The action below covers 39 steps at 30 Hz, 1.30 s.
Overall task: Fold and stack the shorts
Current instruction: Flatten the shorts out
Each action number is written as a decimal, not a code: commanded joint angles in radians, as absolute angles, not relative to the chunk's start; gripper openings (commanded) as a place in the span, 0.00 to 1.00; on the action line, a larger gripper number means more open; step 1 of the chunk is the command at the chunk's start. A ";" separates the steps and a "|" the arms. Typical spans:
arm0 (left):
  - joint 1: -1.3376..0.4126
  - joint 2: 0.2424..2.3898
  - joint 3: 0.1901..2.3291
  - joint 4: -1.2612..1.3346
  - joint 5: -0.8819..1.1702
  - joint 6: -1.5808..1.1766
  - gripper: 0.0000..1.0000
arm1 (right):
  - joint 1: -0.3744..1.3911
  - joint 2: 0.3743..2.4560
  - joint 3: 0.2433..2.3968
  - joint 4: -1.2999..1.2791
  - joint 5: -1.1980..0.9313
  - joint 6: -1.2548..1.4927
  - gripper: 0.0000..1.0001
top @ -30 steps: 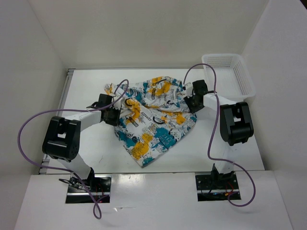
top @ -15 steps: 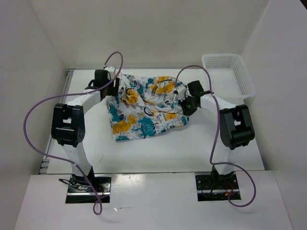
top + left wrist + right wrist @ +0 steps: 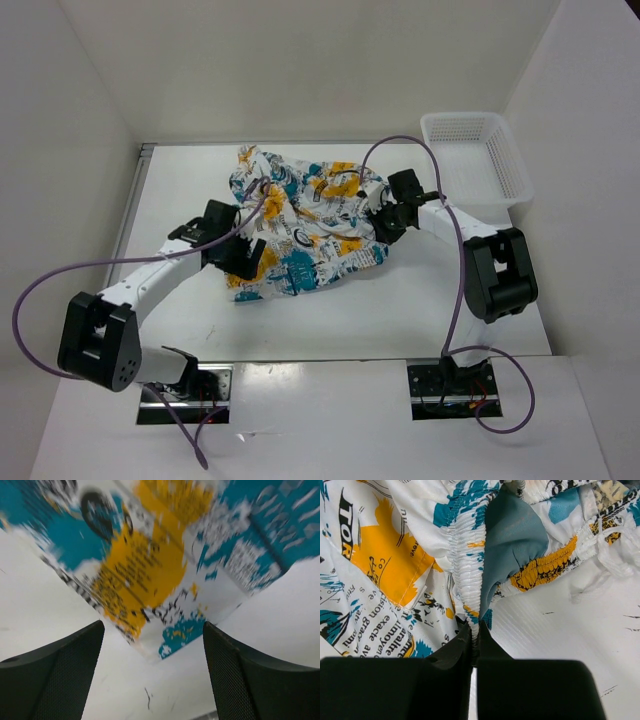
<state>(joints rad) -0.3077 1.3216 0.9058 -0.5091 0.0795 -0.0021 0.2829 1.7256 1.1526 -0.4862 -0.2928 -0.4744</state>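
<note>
The shorts [image 3: 300, 225], white with teal, orange and black print, lie bunched in the middle of the table. My left gripper [image 3: 247, 262] hovers open over their near-left corner. In the left wrist view that corner of the shorts [image 3: 145, 560] lies just beyond my left gripper [image 3: 152, 647], and its tip shows between the wide-apart fingers [image 3: 60, 670], with bare table around it. My right gripper [image 3: 386, 224] sits at the right edge of the cloth. In the right wrist view my right gripper [image 3: 474, 632] is shut on the elastic waistband of the shorts [image 3: 395, 560].
A white mesh basket [image 3: 465, 118] stands at the far right corner of the table. White walls enclose the table on the left, back and right. Purple cables loop above both arms.
My left gripper opened, let go of the cloth at the far left, and swung back to the near-left corner. The right gripper shut on the waistband. The shorts ended up more bunched.
</note>
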 commanded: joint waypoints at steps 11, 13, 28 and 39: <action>-0.434 1.365 0.773 -0.666 -0.020 0.000 0.86 | 0.279 1.600 1.052 -0.448 -0.284 -0.517 0.02; -0.434 1.396 0.738 -0.555 -0.072 0.000 0.83 | 0.279 1.600 1.040 -0.448 -0.284 -0.517 0.02; -0.294 1.465 1.072 -0.382 -0.038 0.000 0.00 | 0.279 1.687 1.555 -0.457 -0.367 -0.404 0.00; -0.014 1.527 1.803 -0.405 -0.064 0.000 0.00 | 0.279 1.755 2.102 -0.528 -0.408 -0.331 0.00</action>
<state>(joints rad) 0.0101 1.6230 1.8801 -0.3420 -0.0669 -0.0044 0.2825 1.8221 2.1483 -0.4725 -0.3660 -0.3119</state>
